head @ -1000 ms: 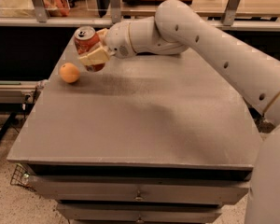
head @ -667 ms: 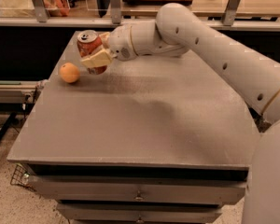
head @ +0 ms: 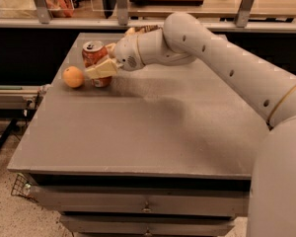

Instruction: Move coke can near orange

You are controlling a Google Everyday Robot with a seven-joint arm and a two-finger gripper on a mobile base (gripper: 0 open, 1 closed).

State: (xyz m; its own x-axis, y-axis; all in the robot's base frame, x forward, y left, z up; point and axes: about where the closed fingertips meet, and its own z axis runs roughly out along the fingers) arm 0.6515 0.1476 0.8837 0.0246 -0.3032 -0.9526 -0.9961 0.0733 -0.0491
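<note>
Camera view: tool (head: 103,61) releases coke can (head: 92,54) just beside orange (head: 73,76).

White arm (head: 212,53), dark screws (head: 203,48), cream tool (head: 98,61) at tip

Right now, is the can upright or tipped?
Upright: the can has its silver top facing up, and its base seems to meet the table. The gripper is opening around it, beside the orange.
</note>
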